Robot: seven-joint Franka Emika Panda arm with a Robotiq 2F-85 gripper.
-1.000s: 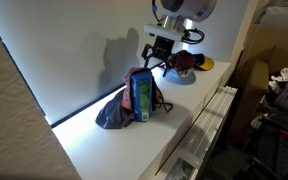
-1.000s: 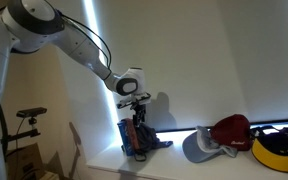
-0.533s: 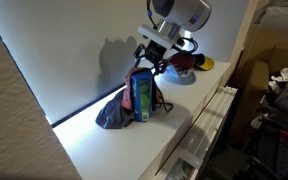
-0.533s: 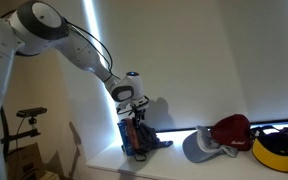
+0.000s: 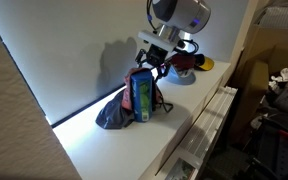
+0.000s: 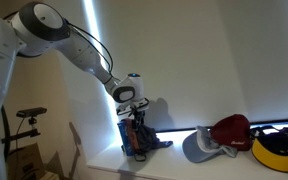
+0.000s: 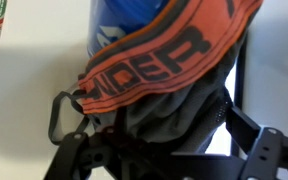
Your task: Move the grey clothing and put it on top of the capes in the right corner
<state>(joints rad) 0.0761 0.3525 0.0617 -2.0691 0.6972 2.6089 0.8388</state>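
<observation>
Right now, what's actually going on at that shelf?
The Panda arm's tool is at the heap of grey clothing beside a blue-and-green carton on the white shelf. In the wrist view the jaws look spread around the grey fabric and its orange waistband, not yet closed. The caps lie at the far end.

Soft, matt cloth — the grey clothing (image 7: 174, 112), orange band (image 7: 159, 52) woven.

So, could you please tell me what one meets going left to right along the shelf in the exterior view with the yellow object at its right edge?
Grey clothing → grey cap → red cap → yellow object.
</observation>
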